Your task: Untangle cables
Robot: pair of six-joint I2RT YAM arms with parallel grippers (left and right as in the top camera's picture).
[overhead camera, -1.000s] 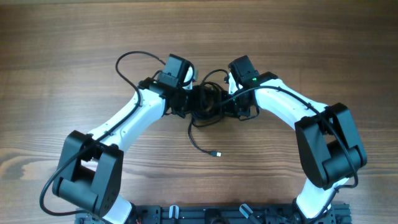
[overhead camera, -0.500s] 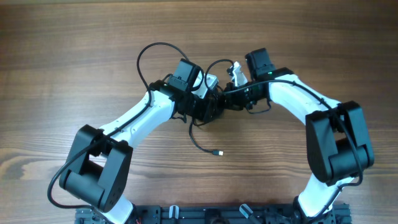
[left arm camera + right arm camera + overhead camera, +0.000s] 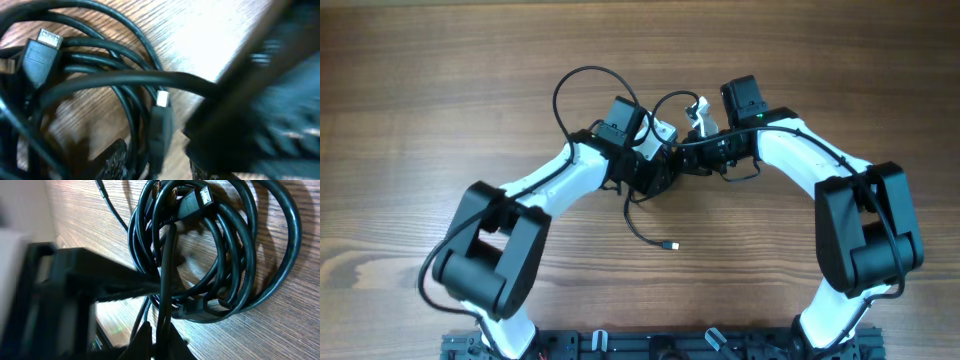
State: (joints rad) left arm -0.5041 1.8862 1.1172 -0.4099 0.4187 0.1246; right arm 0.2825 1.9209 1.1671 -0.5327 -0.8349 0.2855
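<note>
Since the earlier overhead view, both arms are shifted rightward. One strand is lifted from the cable coil [image 3: 140, 240] and pinched shut in the right gripper [image 3: 159, 337] so it can be teased free. The left gripper [image 3: 655, 168] is placed at the coil, its opening indeterminable. Counted: one coil, at least three plugs, and one loose plug end [image 3: 670, 246] robot-side of the coil.

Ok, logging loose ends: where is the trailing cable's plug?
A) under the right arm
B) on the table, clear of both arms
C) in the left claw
B: the plug lies on bare table, at the end of a tail trailing from the cables.
</note>
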